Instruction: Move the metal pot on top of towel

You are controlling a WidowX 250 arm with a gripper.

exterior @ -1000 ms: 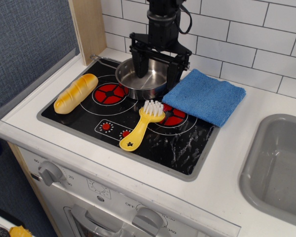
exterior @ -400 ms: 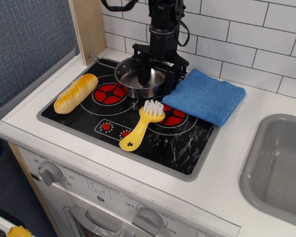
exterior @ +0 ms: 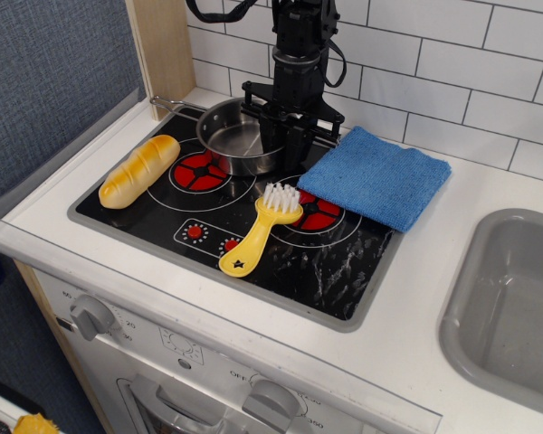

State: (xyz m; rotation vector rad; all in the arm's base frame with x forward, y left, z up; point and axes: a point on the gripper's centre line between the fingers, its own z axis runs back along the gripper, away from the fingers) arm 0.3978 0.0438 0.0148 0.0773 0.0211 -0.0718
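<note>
The metal pot (exterior: 231,140) is a small shiny saucepan at the back of the black stove top (exterior: 326,262), over the rear left burner, with its thin handle (exterior: 172,105) pointing back left. My black gripper (exterior: 283,145) comes straight down from above, and its fingers are closed over the pot's right rim. The blue towel (exterior: 376,176) lies flat just right of the gripper, partly over the stove's back right corner, with nothing on it. Pot and towel are apart.
A yellow dish brush (exterior: 258,231) lies on the stove in front of the pot. A toy bread loaf (exterior: 138,170) lies at the stove's left. A wooden post (exterior: 163,50) and tiled wall stand behind. A grey sink (exterior: 516,303) is at the right.
The gripper's fingers, wide open around the pot a second ago, have closed onto its right rim. The pot has shifted a little to the left.
</note>
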